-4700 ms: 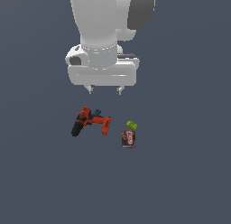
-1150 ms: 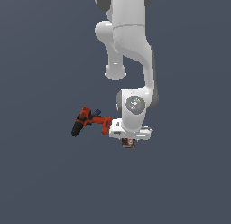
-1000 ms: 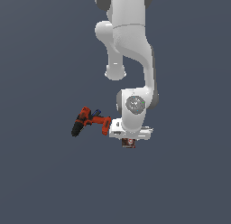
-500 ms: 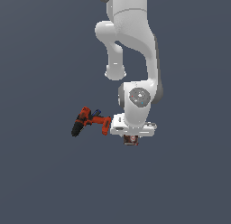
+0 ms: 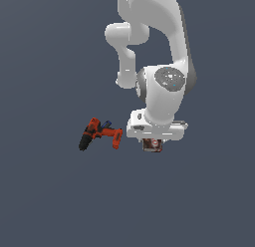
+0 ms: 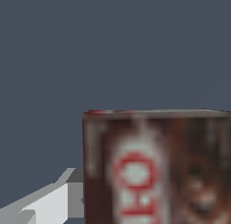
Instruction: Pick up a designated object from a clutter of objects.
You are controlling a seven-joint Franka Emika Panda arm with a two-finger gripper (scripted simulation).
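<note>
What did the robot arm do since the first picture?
The arm came down onto the brown box, closed the gripper on it, and in the last half second began to rise with it. The green block is now hidden. The drill stayed put.

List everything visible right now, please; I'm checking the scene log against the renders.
power drill: one, orange-red and black, lying on the dark surface at the exterior view's left of the arm.
small blue piece: one, blue, touching the drill's upper side.
small brown box: one, dark brown with red and white label, directly under the end effector; fills much of the wrist view.
lime-green block: none visible.
robot arm: one, white, bent down over the box.
end effector: one, white; box sits at its fingers, though finger closure is not clearly visible.
</note>
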